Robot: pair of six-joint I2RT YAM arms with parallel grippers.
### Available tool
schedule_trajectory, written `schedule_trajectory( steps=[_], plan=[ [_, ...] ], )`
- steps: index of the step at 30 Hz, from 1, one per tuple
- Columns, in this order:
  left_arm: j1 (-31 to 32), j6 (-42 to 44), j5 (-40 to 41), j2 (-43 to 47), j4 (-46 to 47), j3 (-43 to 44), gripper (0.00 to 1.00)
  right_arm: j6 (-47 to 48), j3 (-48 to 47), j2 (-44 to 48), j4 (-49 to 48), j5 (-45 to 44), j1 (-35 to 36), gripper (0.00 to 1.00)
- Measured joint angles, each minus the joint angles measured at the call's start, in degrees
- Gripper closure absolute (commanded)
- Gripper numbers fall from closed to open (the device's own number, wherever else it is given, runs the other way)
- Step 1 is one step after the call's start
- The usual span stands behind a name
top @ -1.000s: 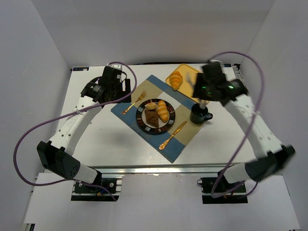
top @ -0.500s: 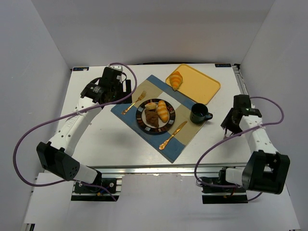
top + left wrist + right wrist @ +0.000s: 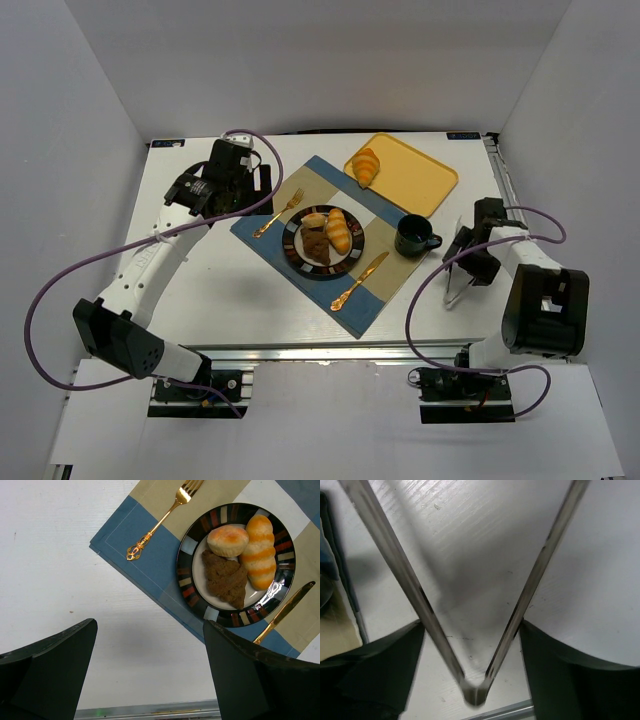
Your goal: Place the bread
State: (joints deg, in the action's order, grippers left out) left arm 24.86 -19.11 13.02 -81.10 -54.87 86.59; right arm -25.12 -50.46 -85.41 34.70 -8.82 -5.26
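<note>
A striped dark plate on the placemat holds a golden croissant, a dark brown pastry and a tan bun. A second croissant lies on the yellow tray. The left wrist view shows the bun, croissant and brown pastry. My left gripper is open and empty above the table left of the plate. My right gripper is low at the right of the table, its fingers against the arms of metal tongs, which are spread in a V and hold nothing.
A blue and beige placemat carries a gold fork and a gold knife. A dark mug stands at its right corner, just left of my right gripper. The tongs' joined end points toward the table's near edge.
My right arm swung from over the yellow tray down to the right side of the table, right of the mug. The left arm and the bread have not moved.
</note>
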Motion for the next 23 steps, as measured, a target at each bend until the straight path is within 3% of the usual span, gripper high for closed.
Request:
schedule_trajectory(
  steps=[6, 16, 23],
  plan=[
    [0.0, 0.0, 0.04, 0.0, -0.02, 0.0, 0.02, 0.02, -3.91, 2.16, 4.92, 0.22, -0.02, 0.11],
    [0.0, -0.02, 2.4, -0.04, -1.09, 0.81, 0.02, 0.02, -28.0, 23.65, 17.0, -1.9, -0.04, 0.11],
    [-0.02, -0.26, 6.03, -0.22, -1.81, 4.11, 0.02, 0.04, -28.85, 31.26, 17.18, 5.18, -0.04, 0.11]
  ],
)
